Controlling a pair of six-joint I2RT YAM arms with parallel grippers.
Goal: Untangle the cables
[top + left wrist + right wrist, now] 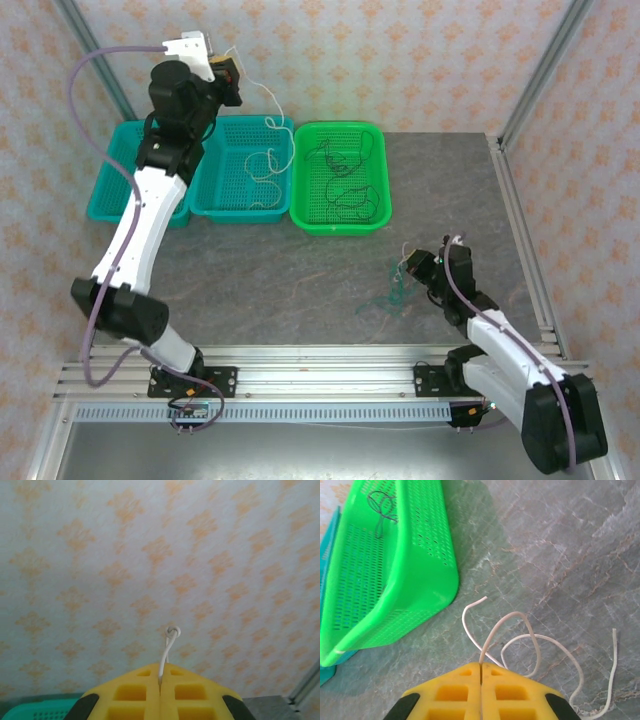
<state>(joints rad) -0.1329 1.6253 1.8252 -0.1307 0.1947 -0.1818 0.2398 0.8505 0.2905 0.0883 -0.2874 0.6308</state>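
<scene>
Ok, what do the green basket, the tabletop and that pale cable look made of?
Green basket: glossy moulded plastic, going by its perforated walls and shiny rim. Tabletop: matt grey with veins, stone or a stone-print laminate; can't tell which. Pale cable: probably a smooth plastic sheath, since it bends in loose loops.

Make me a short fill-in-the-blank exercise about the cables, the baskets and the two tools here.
1. The thin cable gripped by the left tool, trailing into the blue perforated plastic basket, is coloured ___.
2. The bright green perforated plastic basket holds thin cables coloured ___.
3. The right tool is shut on a pale thin cable that loops over the grey ___.
Missing words: white; black; table.
</scene>
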